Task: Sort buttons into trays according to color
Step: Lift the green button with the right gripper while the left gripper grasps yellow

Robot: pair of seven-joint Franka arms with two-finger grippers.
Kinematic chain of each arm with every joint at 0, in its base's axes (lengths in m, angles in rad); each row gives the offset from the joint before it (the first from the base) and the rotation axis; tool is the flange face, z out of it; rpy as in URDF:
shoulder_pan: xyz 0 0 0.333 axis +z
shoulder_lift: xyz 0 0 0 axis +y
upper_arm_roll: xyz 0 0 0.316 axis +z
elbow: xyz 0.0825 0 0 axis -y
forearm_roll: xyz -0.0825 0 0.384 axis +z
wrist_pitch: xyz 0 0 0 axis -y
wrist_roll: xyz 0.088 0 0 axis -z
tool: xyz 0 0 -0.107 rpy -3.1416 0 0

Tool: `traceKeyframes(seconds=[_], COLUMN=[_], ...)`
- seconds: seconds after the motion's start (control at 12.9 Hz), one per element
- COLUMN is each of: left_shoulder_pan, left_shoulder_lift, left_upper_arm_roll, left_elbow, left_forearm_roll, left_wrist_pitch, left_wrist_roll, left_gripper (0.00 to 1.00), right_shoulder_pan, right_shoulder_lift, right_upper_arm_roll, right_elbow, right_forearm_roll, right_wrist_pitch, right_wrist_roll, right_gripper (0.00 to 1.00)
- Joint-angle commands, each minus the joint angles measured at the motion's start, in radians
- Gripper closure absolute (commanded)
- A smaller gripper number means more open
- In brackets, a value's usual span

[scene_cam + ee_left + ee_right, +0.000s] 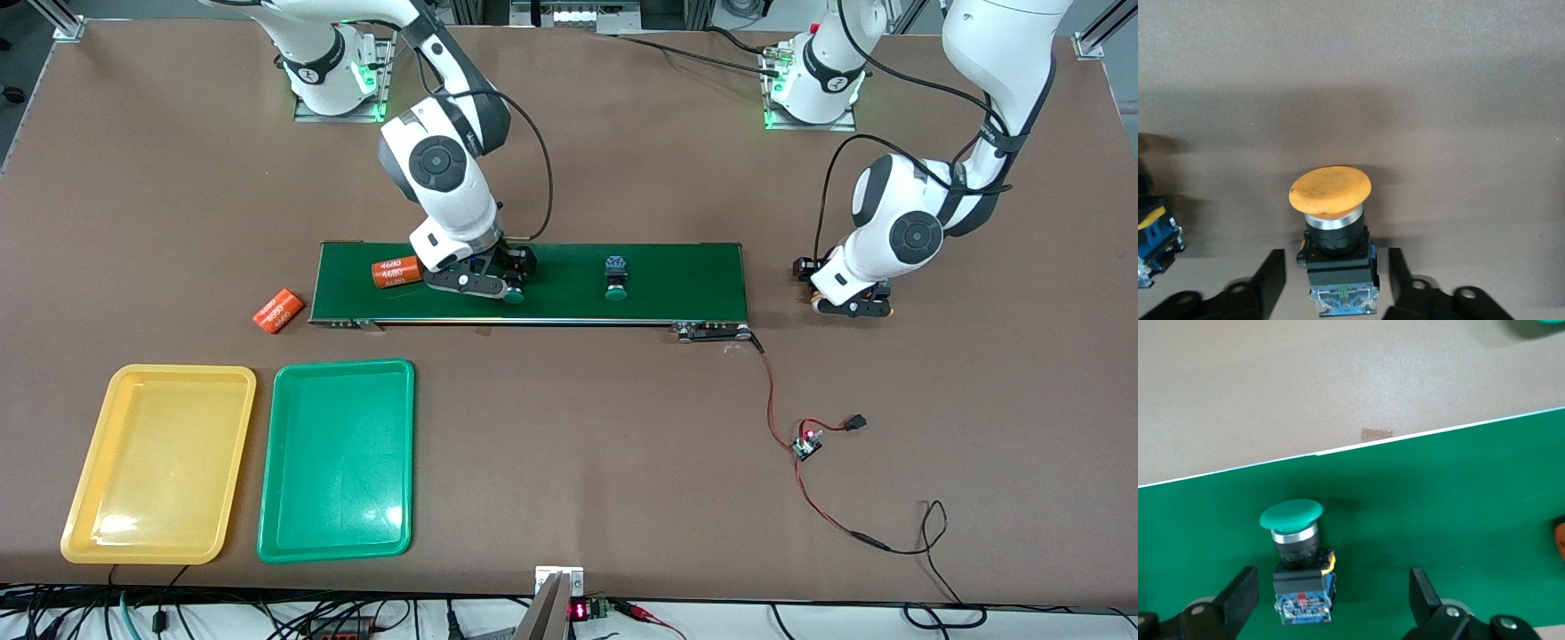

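My right gripper (500,283) is above the dark-green belt, open, its fingers (1238,595) over a green-capped button (1298,568) without touching it; the button (513,296) lies on its side. A second green-capped button (615,277) lies mid-belt. My left gripper (851,302) is low on the table off the belt's left-arm end, open around a yellow-capped button (1331,213) with gaps on both sides. Another yellow-marked button (1153,235) lies beside it. The yellow tray (160,462) and green tray (338,458) sit empty, nearer the front camera.
One orange "4680" cylinder (396,272) lies on the belt (693,276) beside my right gripper; another (278,310) lies on the table off the belt's right-arm end. A red-and-black cable with a small board (807,443) trails from the belt's other end.
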Motion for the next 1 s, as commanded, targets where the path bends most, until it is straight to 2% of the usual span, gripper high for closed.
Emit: traceKeyframes(seconds=[0.0, 0.15, 0.23, 0.31, 0.39, 0.46, 0.62, 0.77, 0.93], left_shoulder_pan=[-0.003, -0.001, -0.003, -0.003, -0.009, -0.014, -0.020, -0.031, -0.055], left_shoulder_lift=[-0.010, -0.036, -0.051, -0.066, -0.077, -0.080, -0.074, -0.070, -0.018], left_upper_arm_roll=[0.003, 0.003, 0.002, -0.004, -0.010, -0.024, -0.087, -0.162, -0.233], left_elbow=[-0.002, 0.007, 0.010, 0.032, 0.071, 0.152, 0.272, 0.317, 0.344], left_forearm_roll=[-0.021, -0.021, -0.021, -0.021, -0.023, -0.027, -0.080, -0.151, -0.176], left_wrist_pitch=[0.011, 0.000, -0.017, -0.052, -0.122, -0.234, -0.366, -0.373, -0.335], left_wrist_roll=[0.001, 0.004, 0.004, 0.004, 0.002, 0.002, -0.022, -0.060, -0.149], left_gripper=[0.69, 0.72, 0.72, 0.72, 0.72, 0.71, 0.68, 0.68, 0.69], right_shoulder_pan=[0.002, -0.003, -0.004, -0.004, -0.004, -0.009, -0.030, -0.056, -0.086], right_shoulder_lift=[0.038, 0.054, 0.067, 0.071, 0.071, 0.064, 0.038, 0.012, 0.010], right_upper_arm_roll=[0.010, 0.010, 0.010, 0.010, 0.010, 0.010, 0.010, 0.001, -0.021], right_elbow=[0.023, 0.023, 0.023, 0.022, 0.023, 0.023, 0.029, 0.096, 0.211], right_forearm_roll=[-0.008, -0.010, -0.010, -0.011, -0.011, -0.011, -0.011, -0.010, -0.010], right_wrist_pitch=[0.013, 0.035, 0.055, 0.067, 0.067, 0.064, 0.044, -0.090, -0.239], right_wrist_roll=[0.031, 0.028, 0.024, 0.020, 0.020, 0.008, -0.003, -0.079, -0.183], right_gripper=[0.00, 0.00, 0.07, 0.32, 0.68, 0.88, 1.00, 1.00, 1.00])
